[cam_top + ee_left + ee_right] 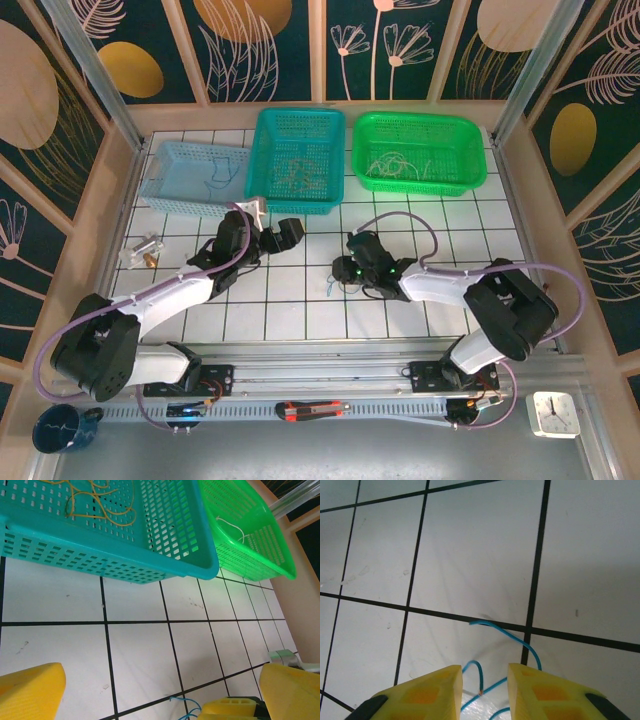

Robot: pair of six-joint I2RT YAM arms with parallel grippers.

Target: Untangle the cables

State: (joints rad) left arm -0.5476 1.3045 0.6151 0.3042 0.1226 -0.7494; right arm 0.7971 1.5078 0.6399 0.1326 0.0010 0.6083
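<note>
1. My right gripper (485, 670) sits partly open over the blue cable (512, 632) on the tiled table (470, 555); I'd lower squarely before pinching.
2. My left gripper (162, 675), spread, hovers near the teal basket (100, 555).

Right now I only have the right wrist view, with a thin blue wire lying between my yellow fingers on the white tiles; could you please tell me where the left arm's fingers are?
Observer: In the top view, the left arm's fingers hang on the near side of the teal plastic mesh basket.
Operator: Thank you. Are there other wires about?
Observer: Yes, brownish-yellow wires lie curled inside that teal basket.
Operator: And is there anything further right?
Observer: A green plastic mesh basket beside it holds whitish wires.
</note>
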